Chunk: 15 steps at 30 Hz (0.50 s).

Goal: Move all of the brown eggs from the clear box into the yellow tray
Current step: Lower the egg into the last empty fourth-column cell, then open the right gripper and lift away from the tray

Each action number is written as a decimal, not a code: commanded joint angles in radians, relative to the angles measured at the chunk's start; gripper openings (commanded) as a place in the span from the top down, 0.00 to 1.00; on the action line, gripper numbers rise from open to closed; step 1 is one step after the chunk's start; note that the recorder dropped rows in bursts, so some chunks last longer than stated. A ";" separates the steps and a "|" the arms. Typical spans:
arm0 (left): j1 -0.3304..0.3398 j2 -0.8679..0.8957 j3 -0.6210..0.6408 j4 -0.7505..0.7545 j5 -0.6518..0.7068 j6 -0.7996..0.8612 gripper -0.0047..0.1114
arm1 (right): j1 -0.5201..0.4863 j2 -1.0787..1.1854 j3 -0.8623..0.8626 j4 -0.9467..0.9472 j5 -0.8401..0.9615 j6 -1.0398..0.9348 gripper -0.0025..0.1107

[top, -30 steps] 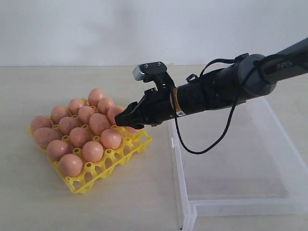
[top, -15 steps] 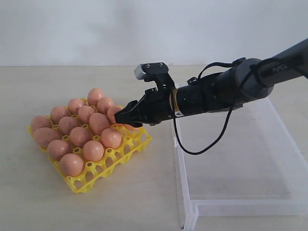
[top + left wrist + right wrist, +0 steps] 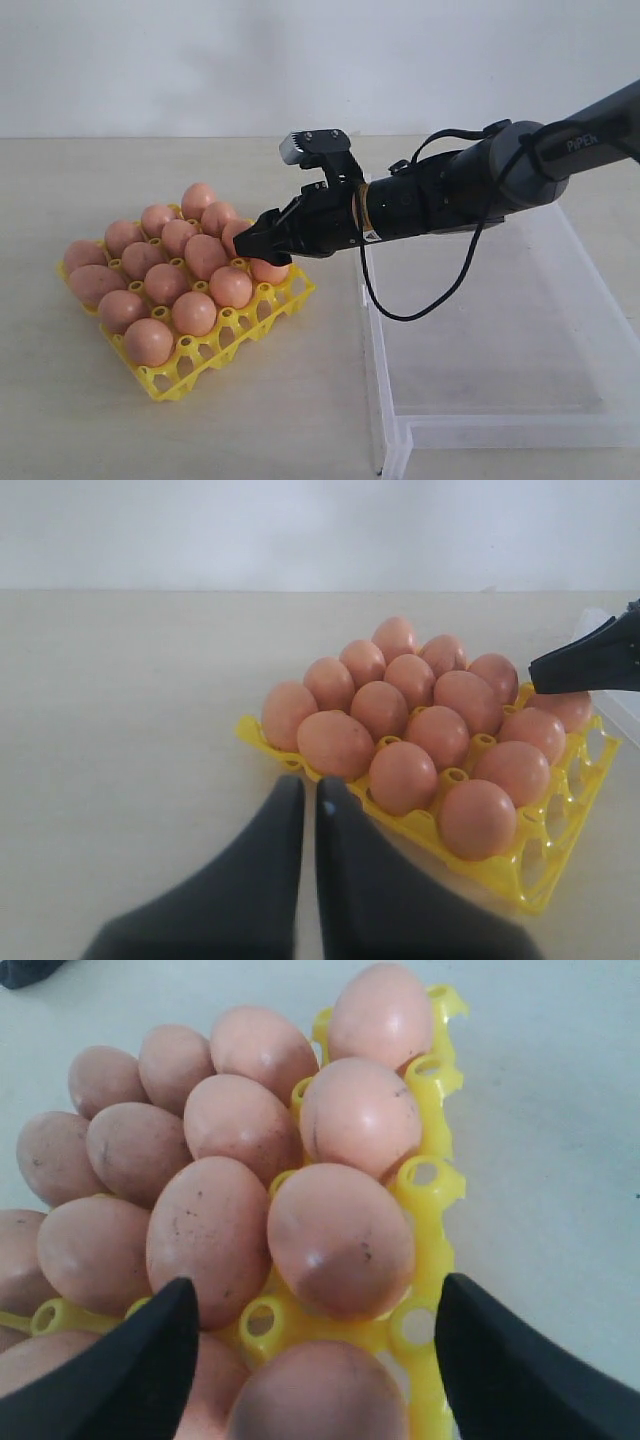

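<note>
My right gripper point(image 3: 258, 247) has its jaws spread apart, leaving the brown egg point(image 3: 268, 271) free at the three-o'clock corner of the yellow tray point(image 3: 200, 376); left gripper point(image 3: 308, 792): jaws together, empty.

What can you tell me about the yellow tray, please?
The yellow tray is a bright plastic lattice of round cups with raised pegs, lying flat on the beige table. Brown eggs fill most cups; those along its near right edge are empty. The right gripper, jaws open, hovers over its right corner.

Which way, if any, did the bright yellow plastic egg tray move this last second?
No. The tray keeps its gap to the shallow clear plastic box.
</note>
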 commanded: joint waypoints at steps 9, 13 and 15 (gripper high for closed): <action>-0.005 -0.003 0.003 -0.003 -0.003 -0.001 0.92 | -0.005 -0.030 -0.004 0.005 0.002 -0.010 0.44; -0.005 -0.003 0.003 -0.003 -0.003 -0.001 0.92 | -0.005 -0.075 -0.004 0.005 0.010 -0.010 0.53; -0.005 -0.003 0.003 -0.003 -0.003 -0.001 0.92 | -0.005 -0.107 -0.004 0.002 0.021 -0.010 0.70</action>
